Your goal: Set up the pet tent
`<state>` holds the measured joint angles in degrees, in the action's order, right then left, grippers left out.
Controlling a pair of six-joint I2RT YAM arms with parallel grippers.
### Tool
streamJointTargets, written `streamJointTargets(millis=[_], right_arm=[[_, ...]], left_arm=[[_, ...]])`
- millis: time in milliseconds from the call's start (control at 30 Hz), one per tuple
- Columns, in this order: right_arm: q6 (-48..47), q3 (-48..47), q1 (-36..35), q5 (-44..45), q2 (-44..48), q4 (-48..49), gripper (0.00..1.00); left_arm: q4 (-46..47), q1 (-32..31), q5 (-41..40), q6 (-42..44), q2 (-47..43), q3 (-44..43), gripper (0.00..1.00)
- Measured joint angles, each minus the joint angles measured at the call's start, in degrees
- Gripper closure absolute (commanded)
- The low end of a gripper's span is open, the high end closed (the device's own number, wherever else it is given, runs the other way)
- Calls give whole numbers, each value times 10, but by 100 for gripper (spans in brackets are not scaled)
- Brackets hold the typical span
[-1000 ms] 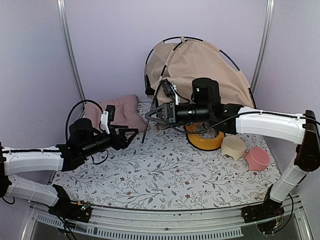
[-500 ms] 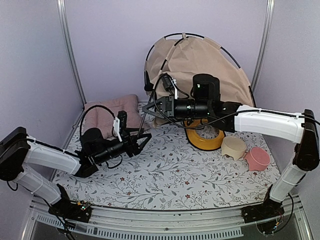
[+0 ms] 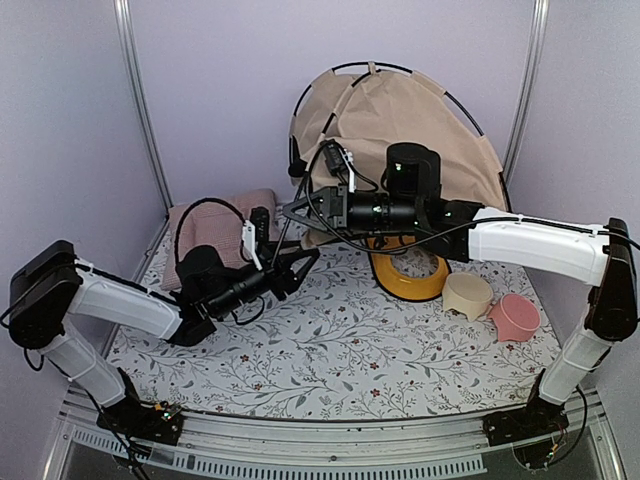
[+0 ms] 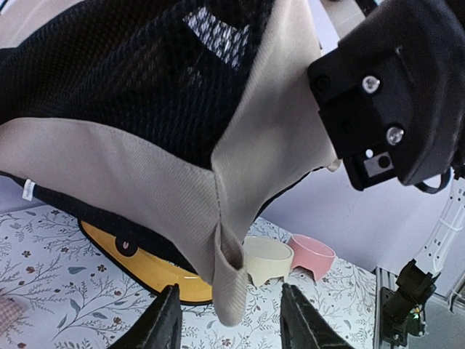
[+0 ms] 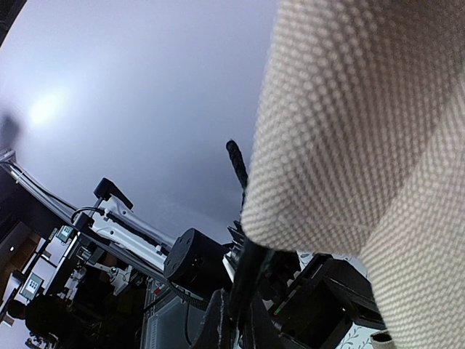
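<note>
Behind right end effector [image 3: 296,211], at back of counter [image 3: 330,360]: pet tent [image 3: 400,115]. Under that arm: bowl stand [image 3: 410,282], bowls [image 3: 467,295] further right. Just nearer: left end effector [image 3: 304,263], tent corner between its fingers [image 4: 166,320]; cushion [image 3: 215,225] to its left.

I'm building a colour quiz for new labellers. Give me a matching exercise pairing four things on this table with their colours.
Things:
1. pet tent
2. bowl stand
3. left bowl
4. right bowl

Colours:
A. pink
B. yellow
C. tan
D. cream

Pairs: 1-C; 2-B; 3-D; 4-A
</note>
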<state>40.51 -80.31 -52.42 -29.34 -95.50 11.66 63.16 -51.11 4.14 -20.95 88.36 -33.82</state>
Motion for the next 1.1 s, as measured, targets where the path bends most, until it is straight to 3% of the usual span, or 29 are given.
streamJointTargets(millis=[167,367,500,733,967,1100], right_arm=[[0,0,0,0,0,0,100],[0,0,0,0,0,0,100],[0,0,0,0,0,0,100],[0,0,0,1,0,0,100],[-1,0,0,3,0,0,100],[-2,0,0,4,0,-1,100]], left_arm=[[1,0,-5,0,5,-11,67],[-3,0,-6,-1,10,-15,61],[-6,0,-6,-2,13,-16,64],[-14,0,-9,-2,14,-16,77],[-18,-1,-10,0,14,-16,100],[-24,-1,-10,5,13,-16,100]])
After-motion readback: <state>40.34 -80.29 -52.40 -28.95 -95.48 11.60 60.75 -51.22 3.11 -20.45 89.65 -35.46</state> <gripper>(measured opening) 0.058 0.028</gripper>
